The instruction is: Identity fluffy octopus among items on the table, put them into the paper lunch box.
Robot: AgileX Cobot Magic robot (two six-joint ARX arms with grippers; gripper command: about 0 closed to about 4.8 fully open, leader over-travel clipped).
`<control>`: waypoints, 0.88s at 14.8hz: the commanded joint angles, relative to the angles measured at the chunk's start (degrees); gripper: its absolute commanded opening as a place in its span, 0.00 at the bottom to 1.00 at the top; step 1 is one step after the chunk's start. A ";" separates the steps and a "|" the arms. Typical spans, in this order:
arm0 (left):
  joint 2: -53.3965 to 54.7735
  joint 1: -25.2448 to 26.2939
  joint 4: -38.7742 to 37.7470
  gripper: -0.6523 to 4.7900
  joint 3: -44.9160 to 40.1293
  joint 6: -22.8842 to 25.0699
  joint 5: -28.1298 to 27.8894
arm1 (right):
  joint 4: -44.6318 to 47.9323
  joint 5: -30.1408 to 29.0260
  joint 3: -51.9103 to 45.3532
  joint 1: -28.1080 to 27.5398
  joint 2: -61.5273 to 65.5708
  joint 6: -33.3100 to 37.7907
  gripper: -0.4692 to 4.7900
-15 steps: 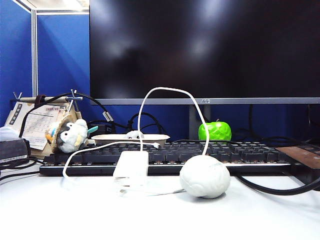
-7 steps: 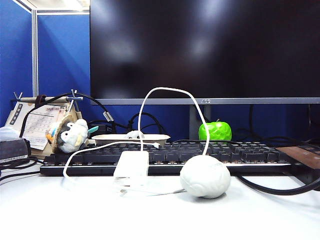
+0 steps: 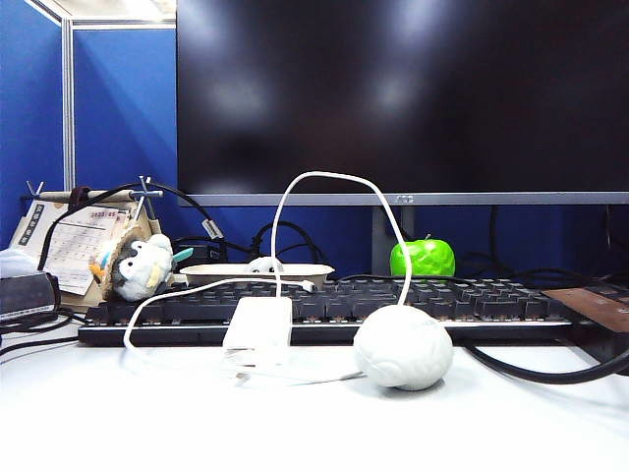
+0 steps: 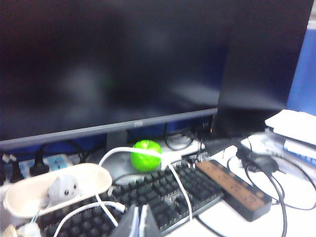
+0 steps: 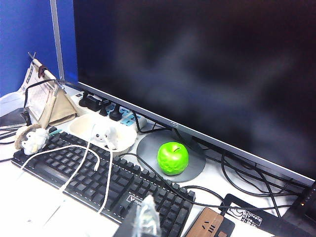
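The fluffy octopus (image 4: 62, 188), pale grey with black eyes, sits inside the paper lunch box (image 4: 23, 198) behind the keyboard. In the right wrist view the octopus (image 5: 104, 134) lies in the same box (image 5: 79, 124). From the exterior view only its head (image 3: 262, 264) peeks above the box rim (image 3: 300, 272). My left gripper (image 4: 139, 223) is shut with nothing in it, hanging above the keyboard's front, apart from the box. My right gripper (image 5: 146, 217) is also shut and empty over the keyboard's other end. Neither gripper shows in the exterior view.
A black keyboard (image 3: 324, 307) spans the table (image 3: 295, 423) under a large monitor (image 3: 403, 98). A bird plush (image 3: 141, 265), a white charger (image 3: 258, 323) with looping cable, a brain-shaped ball (image 3: 403, 346), a green apple (image 3: 423, 258) and a wooden-topped power strip (image 4: 232, 187) lie around.
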 commanded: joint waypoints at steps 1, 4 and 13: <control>-0.72 0.00 0.42 0.17 -1.01 -0.04 0.46 | 0.66 0.13 0.17 -0.04 -0.07 0.09 0.08; -5.46 0.00 1.68 0.17 -4.17 -0.61 1.70 | 0.66 0.13 0.17 -0.04 -0.07 0.09 0.08; -9.01 0.00 2.10 0.17 -6.91 -0.17 2.69 | 0.66 0.13 0.17 -0.04 -0.09 0.09 0.08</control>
